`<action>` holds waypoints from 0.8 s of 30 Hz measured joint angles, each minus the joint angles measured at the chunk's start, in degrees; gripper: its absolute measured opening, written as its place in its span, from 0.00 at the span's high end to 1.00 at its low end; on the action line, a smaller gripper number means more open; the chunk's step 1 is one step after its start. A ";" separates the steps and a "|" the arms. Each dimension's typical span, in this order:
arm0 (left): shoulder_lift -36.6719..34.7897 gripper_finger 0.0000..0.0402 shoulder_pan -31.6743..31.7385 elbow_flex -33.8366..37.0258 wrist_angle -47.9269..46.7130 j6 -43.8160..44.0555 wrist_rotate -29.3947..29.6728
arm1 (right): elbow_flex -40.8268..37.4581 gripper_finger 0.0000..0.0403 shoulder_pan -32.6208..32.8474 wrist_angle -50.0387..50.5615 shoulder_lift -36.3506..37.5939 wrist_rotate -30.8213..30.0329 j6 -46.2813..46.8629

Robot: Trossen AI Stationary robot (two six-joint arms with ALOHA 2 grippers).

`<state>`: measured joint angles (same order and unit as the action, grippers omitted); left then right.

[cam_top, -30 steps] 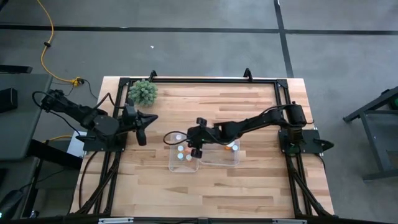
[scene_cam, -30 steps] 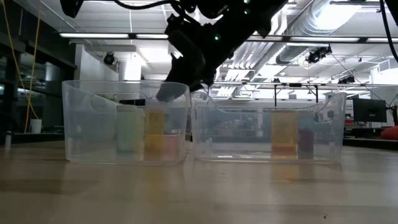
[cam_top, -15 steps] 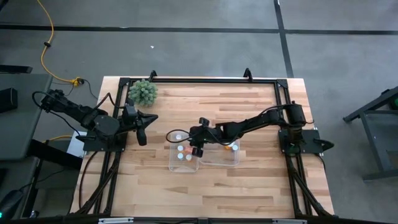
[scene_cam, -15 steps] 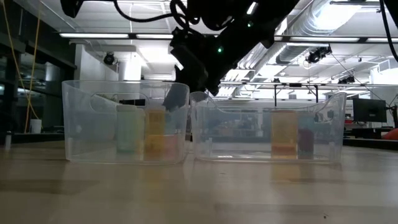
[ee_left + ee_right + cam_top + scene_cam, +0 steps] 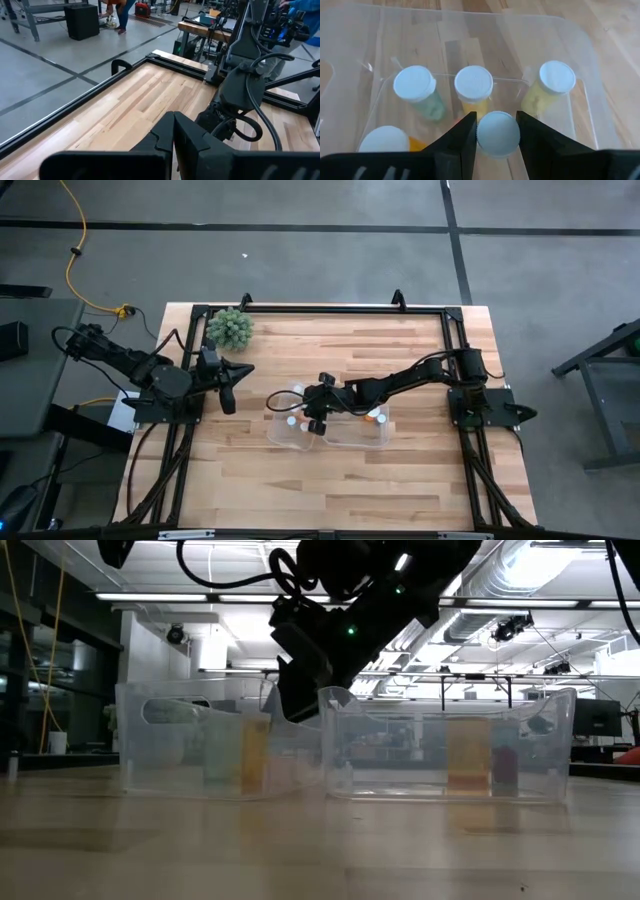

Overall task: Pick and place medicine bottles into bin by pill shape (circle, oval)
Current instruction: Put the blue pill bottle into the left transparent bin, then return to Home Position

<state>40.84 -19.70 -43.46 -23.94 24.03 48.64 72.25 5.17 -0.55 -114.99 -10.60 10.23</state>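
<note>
looking straight down, i saw my right gripper (image 5: 314, 408) sitting over the seam between the left bin (image 5: 282, 430) and the right bin (image 5: 365, 437), while the left gripper (image 5: 226, 379) waited near the table's (image 5: 400, 480) left edge, by the plant ball (image 5: 230, 329). at table height, the right gripper (image 5: 300, 690) hung over the left bin's (image 5: 180, 755) inner rim. from the right wrist, the fingers (image 5: 462, 142) were open around a white-capped bottle (image 5: 497, 134) above four standing bottles (image 5: 474, 85). from the left wrist, i could not tell that gripper's state.
</note>
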 joint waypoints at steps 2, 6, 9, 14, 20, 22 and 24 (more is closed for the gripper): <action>0.00 1.00 0.02 0.00 0.00 0.00 0.00 | 0.00 0.71 0.00 0.24 0.01 -0.02 -0.04; 0.00 1.00 0.02 0.00 -0.09 -0.04 -0.01 | 0.02 0.71 0.02 0.55 0.03 -0.96 -0.14; 0.00 1.00 0.02 0.00 -0.11 0.00 -0.02 | 0.02 0.70 -0.02 0.55 0.03 -1.07 -0.16; 0.00 1.00 0.02 0.00 -0.15 -0.05 -0.02 | 0.04 0.66 -0.02 0.49 0.08 0.16 -0.19; 0.00 1.00 0.02 0.00 -0.24 -0.15 -0.03 | 0.04 0.51 -0.02 -0.47 0.08 0.22 -0.06; 0.00 1.00 0.02 0.00 -0.22 -0.07 -0.04 | 0.04 0.47 -0.02 -0.14 0.57 0.23 0.04; 0.00 1.00 0.00 0.00 -0.22 -0.07 -0.04 | 0.04 0.43 -0.20 -0.36 1.91 0.20 0.01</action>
<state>40.84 -19.70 -43.46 -24.16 23.97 48.60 72.29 4.96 -0.91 -113.08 -10.40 10.24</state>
